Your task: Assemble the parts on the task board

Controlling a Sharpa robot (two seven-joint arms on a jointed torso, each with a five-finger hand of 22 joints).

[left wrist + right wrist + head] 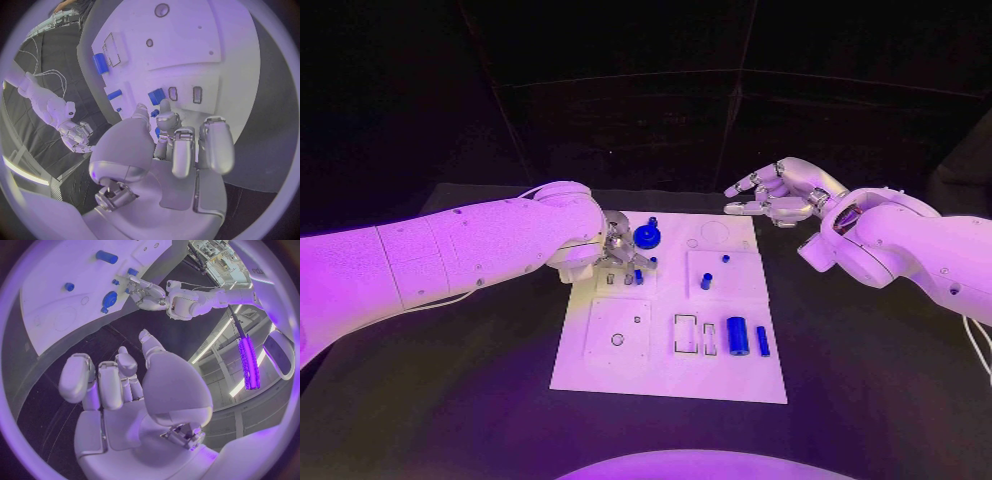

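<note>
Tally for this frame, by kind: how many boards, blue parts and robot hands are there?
task board: 1
blue parts: 7 that can be made out in the head view
hands: 2, the left hand and the right hand
Total: 10

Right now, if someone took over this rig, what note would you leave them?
Left hand: down over the board's far-left part, fingers at a small blue part; whether it grips it I cannot tell.
Right hand: raised off the board's far-right corner, holds nothing, fingers apart.
Parts: blue knob at the far edge, small peg mid-board, cylinder and bar lying at near right.
Left to do: several slots look unfilled; assembly unfinished.
</note>
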